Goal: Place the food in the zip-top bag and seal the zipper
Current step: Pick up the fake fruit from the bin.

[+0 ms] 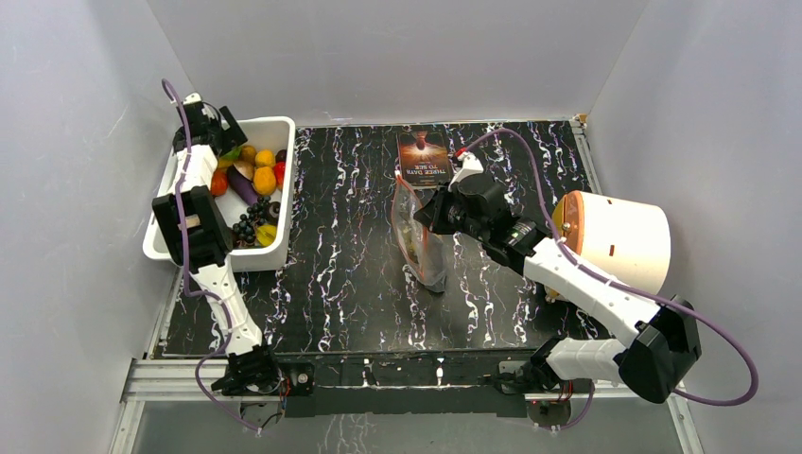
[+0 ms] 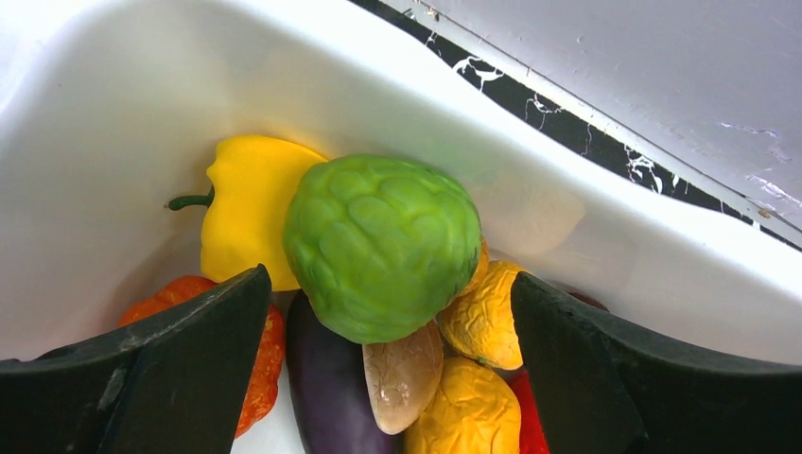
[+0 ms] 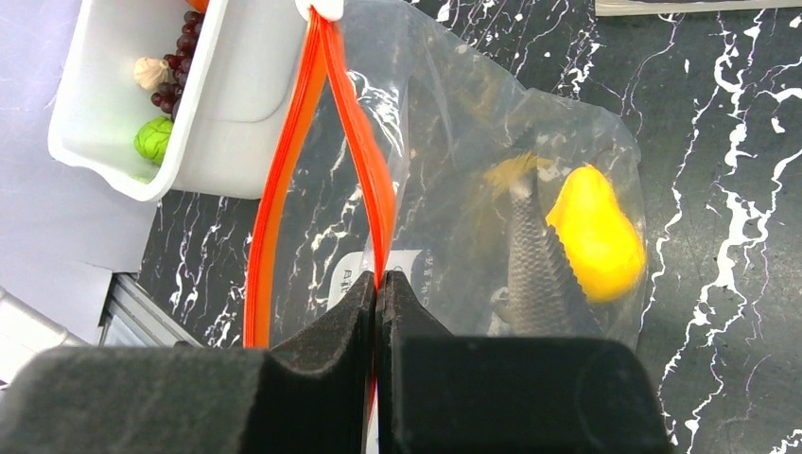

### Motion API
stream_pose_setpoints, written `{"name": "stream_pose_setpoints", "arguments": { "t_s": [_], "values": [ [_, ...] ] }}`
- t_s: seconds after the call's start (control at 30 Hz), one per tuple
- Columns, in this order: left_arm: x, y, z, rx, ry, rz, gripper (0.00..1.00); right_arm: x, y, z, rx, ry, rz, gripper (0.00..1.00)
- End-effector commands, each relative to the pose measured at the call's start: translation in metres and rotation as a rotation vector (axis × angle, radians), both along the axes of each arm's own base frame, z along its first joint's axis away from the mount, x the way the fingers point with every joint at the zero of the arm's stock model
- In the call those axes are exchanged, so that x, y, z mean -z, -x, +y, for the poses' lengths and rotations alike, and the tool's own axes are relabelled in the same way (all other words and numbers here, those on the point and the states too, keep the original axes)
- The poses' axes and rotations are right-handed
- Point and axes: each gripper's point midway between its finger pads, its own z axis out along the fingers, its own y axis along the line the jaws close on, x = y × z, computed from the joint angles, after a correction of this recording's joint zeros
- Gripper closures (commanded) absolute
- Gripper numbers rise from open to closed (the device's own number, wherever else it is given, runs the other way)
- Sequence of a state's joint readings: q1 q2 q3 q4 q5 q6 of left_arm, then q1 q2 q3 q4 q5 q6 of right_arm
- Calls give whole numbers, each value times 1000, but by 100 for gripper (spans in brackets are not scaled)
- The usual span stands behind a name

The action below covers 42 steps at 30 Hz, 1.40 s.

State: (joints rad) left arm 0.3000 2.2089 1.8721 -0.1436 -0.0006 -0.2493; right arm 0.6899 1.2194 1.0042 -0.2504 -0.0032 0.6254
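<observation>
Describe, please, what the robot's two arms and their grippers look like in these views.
Both the left arm and the right arm have white, rounded link shells joined by blocky black joint housings. A purple cable runs along each. The left gripper and the right gripper have broad, matte black, wedge-shaped fingers; no markings are visible on them.

- The purple eggplant (image 2: 326,397) is cut off at the bottom of the left wrist view.
- The orange food (image 2: 270,359) is partly hidden by a finger (image 2: 161,378) of the left gripper (image 2: 390,303).
- The lower end of the zipper (image 3: 276,208) is hidden by the right gripper (image 3: 378,284).
</observation>
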Motion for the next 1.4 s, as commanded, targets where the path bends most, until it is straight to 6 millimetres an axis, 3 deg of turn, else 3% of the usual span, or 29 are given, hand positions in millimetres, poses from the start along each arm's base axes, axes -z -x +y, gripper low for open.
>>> {"name": "stream_pose_setpoints", "arguments": {
  "t_s": [0.0,0.17,0.33,0.4,0.83,0.97,1.17,1.37],
  "values": [
    [-23,-15,12,0,-58,-60,4,-27,-17,6,14,-34,-91,100],
    [-16,-25,12,29,-65,-60,11,-24,-21,9,9,-13,-91,100],
    [-19,-25,11,31,-60,-61,32,-26,-25,11,7,-11,-97,100],
    [-24,-23,7,40,-45,-62,34,-27,-25,12,8,-20,-98,100],
    [-45,27,-16,-2,48,2,38,-17,-17,4,13,-17,-90,100],
    [-49,47,-27,-1,91,21,38,-5,-14,0,17,4,-71,100],
    [-75,73,-56,48,177,-13,39,-7,-7,-3,12,-5,-67,100],
    [-114,101,-94,155,264,-73,39,-18,-5,-3,9,-25,-69,100]
  ]
}}
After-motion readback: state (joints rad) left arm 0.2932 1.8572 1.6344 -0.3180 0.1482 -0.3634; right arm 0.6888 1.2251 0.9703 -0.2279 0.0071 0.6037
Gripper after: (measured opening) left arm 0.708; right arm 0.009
